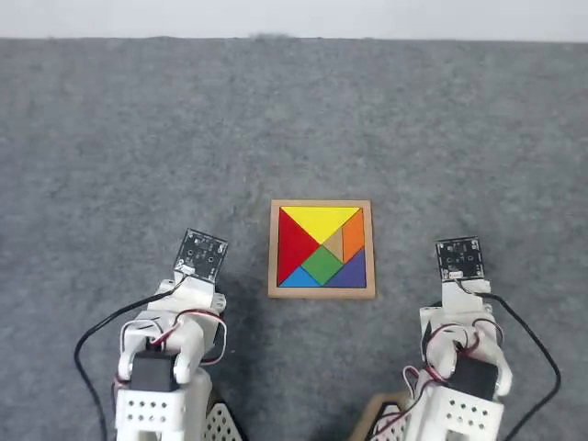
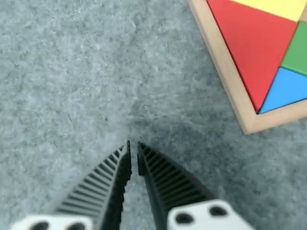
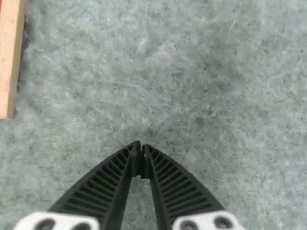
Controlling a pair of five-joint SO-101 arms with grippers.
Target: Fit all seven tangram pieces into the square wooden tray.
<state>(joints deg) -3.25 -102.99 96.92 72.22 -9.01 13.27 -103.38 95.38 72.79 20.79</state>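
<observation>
A square tray with a pale wooden rim lies on the counter, whose cover is fuzzy grey felt. Flat, smooth pieces fill it edge to edge: triangles in yellow, red, blue and tan, a green square, orange and purple shapes. The left tool, its black ribbed fingers drawn together on nothing, sits near one tray corner without touching it. The right tool, likewise closed and empty, stays apart from the tray's opposite side.

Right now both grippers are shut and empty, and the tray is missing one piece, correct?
No. The tray is full: the high view shows all seven pieces in it. The left gripper and right gripper are shut and empty.
</observation>
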